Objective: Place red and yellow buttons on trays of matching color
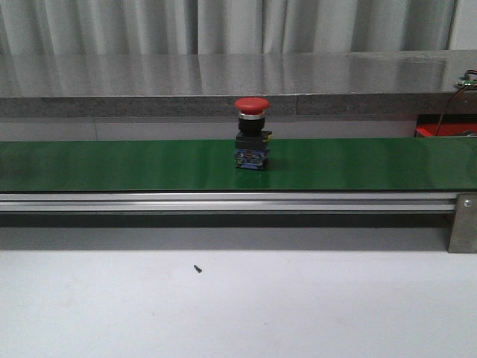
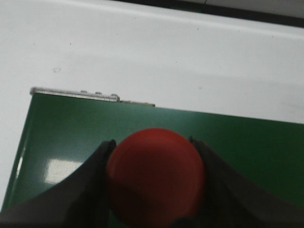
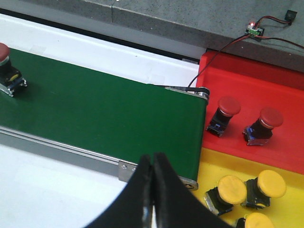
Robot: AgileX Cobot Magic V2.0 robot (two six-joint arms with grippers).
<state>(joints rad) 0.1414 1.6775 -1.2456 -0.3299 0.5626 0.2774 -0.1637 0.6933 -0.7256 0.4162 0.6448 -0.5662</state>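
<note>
Standing upright at the middle of the green conveyor belt [image 1: 112,164], a red button [image 1: 252,134] waits to be sorted, with a corner of the red tray [image 1: 440,130] showing at about 3 o'clock from it in the front view and the pale table [image 1: 223,313] at 6 o'clock. Neither arm appears in that view. The right wrist camera shows the right gripper [image 3: 153,157] empty, its jaws pressed together, poised over the near rail at the tray end of the belt, well apart from the red button [image 3: 4,66]. Beyond the belt's end the red tray [image 3: 247,76] already carries two red buttons [image 3: 228,107] and the yellow tray [image 3: 228,164] beside it holds yellow buttons [image 3: 231,190]. The left wrist camera shows the left gripper [image 2: 152,141] with its jaws hugging the cap of a second red button [image 2: 156,175] on both sides, apparently pinching it, above the other end of the belt; whether that button is lifted or resting on the belt cannot be told. The step in hand looks like the wait-and-reach before a pick: the right arm will likely need to spread its jaws, close on the red button around its body or cap, then carry it to a bare patch of the red tray clear of the two already there
</note>
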